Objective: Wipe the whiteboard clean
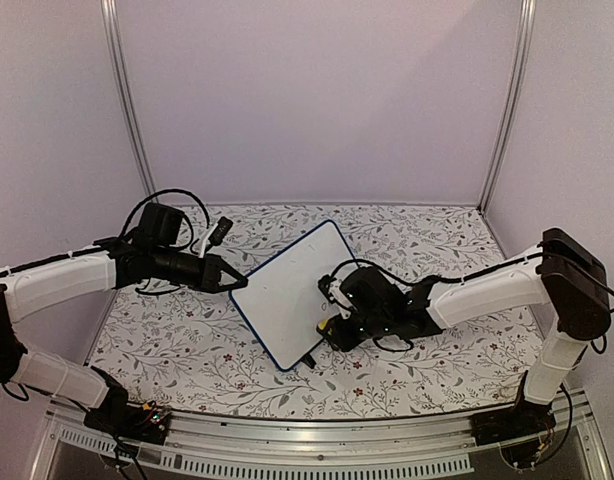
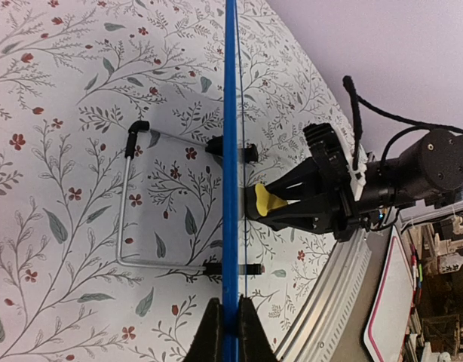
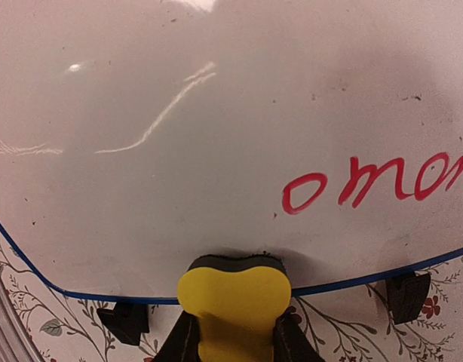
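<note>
Everything's set up on the flowery counter (image 1: 417,350). The whiteboard (image 1: 287,290) is propped on its wire stand (image 2: 126,204) between the two hands, tilted up rather than lying flat. The edge nearest the left hand (image 1: 239,283) is pinched by it, jaws closed narrow on the board, so the thing is steadied from that side.

The right hand (image 1: 332,325) is closed on a yellow eraser (image 3: 233,302). The eraser's dark pad looks to be pressed against the board's face right at the bottom edge, straight ahead of the fingers.

What the coming move turns on is the red writing (image 3: 382,185). It's found above and off to the right of that hand, laid out in a line running sideways, roughly along the bottom edge. So a sideways sweep to the hand's right, a bit higher up the board, is probably what's called for. The right hand is clearly the nearer one. How far the word runs past the edge of the right wrist view can't be told.
</note>
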### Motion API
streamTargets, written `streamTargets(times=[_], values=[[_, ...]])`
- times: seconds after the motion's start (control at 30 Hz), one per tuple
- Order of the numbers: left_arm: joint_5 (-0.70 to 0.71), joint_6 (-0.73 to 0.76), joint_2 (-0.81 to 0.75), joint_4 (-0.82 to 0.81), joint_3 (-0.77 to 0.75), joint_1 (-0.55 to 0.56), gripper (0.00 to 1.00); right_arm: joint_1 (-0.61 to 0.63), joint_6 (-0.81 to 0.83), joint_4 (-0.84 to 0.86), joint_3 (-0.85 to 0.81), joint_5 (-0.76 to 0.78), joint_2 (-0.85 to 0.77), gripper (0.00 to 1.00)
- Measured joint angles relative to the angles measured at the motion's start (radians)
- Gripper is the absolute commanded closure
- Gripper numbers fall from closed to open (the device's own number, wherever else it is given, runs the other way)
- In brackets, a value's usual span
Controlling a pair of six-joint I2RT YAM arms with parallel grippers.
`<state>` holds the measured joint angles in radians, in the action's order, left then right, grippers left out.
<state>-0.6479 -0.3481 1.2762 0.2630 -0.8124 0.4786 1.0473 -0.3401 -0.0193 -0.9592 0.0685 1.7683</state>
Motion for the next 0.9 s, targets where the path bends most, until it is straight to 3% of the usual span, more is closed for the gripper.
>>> streamTargets(times=[0.57, 0.9], values=[[-0.003, 0.000, 0.000, 0.000, 0.000, 0.000, 1.00, 0.002, 0.004, -0.053, 0.019, 0.037, -0.135, 0.80], [-0.003, 0.000, 0.000, 0.000, 0.000, 0.000, 1.00, -0.016, 0.030, -0.044, -0.087, 0.064, -0.079, 0.80]])
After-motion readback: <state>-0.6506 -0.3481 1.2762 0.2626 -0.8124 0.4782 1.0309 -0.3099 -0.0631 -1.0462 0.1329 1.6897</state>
